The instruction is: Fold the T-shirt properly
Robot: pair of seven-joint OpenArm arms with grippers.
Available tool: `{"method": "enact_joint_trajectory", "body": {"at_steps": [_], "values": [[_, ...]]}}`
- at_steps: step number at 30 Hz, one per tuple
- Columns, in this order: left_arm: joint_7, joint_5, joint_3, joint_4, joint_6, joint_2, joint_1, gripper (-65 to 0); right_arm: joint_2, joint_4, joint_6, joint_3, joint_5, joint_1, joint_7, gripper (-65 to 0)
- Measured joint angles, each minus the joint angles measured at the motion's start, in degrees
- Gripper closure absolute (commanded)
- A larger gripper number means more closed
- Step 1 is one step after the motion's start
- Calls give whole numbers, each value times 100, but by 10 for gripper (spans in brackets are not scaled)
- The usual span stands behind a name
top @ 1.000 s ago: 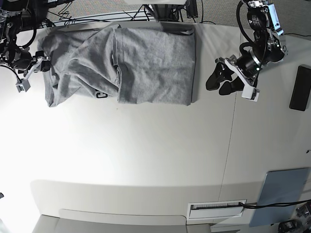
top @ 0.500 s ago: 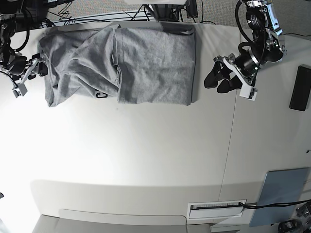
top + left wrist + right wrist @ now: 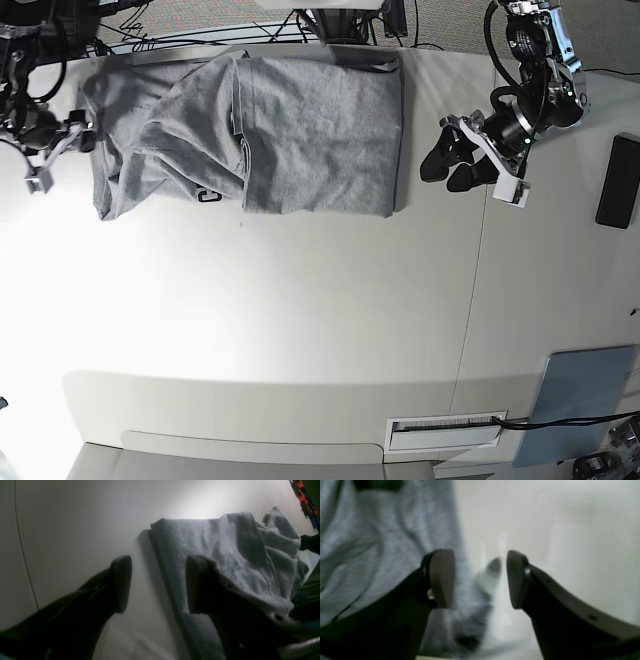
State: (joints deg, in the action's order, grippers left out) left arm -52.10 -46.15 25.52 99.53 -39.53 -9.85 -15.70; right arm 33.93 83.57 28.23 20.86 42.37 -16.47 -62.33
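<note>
The grey T-shirt (image 3: pixel 300 130) lies along the table's far edge, its right half folded flat and its left half rumpled. My left gripper (image 3: pixel 441 168) hovers open just off the shirt's right edge. In the left wrist view one finger of the left gripper (image 3: pixel 158 583) stands over the T-shirt (image 3: pixel 225 555) hem and the other over bare table, with nothing between them. My right gripper (image 3: pixel 85 137) is open at the shirt's left edge. In the right wrist view the right gripper (image 3: pixel 478 578) straddles the border of the T-shirt (image 3: pixel 382 542), holding nothing.
A black flat device (image 3: pixel 617 182) lies at the right edge and a blue-grey pad (image 3: pixel 585 400) at the near right. A white labelled strip (image 3: pixel 445 430) sits near the front. Cables (image 3: pixel 200 35) run behind the shirt. A table seam (image 3: pixel 470 330) runs front to back.
The right gripper's jaws have widened and it has shifted slightly at the shirt's left edge. The left gripper has edged a little toward the shirt's right edge.
</note>
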Motion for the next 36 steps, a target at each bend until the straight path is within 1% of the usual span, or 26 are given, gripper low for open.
{"method": "enact_joint_trajectory", "body": {"at_steps": [4,8,10,11,13,14,18,23,27,32,36], "values": [[-2,2,0,0,2,-2,0,-345,-188,11,74,17,33,35,74,-326],[0,0,0,0,0,-2,2,-345,-284,-160,114,46,173,68,199,-326],[0,0,0,0,0,-4,2,-345,-282,-352,170,81,474,83,199,-326],[0,0,0,0,0,-2,2,-345,-282,-452,264,90,691,94,186,-326],[0,0,0,0,0,-2,2,-345,-282,-540,466,90,1163,107,-48,-326],[0,0,0,0,0,0,0,-345,-299,-553,487,87,1370,105,-173,-326],[0,0,0,0,0,-2,2,-345,-350,-560,638,70,1784,87,-356,-326],[0,0,0,0,0,-2,0,-345,-350,-562,678,61,1814,87,-413,-326],[0,0,0,0,0,0,2,-345,-378,-575,682,44,2184,72,-538,-326],[0,0,0,0,0,-2,2,-345,-382,-581,706,44,2201,131,-623,-326],[0,0,0,0,0,0,0,-345,-553,-586,754,46,2179,223,-643,-326]]}}
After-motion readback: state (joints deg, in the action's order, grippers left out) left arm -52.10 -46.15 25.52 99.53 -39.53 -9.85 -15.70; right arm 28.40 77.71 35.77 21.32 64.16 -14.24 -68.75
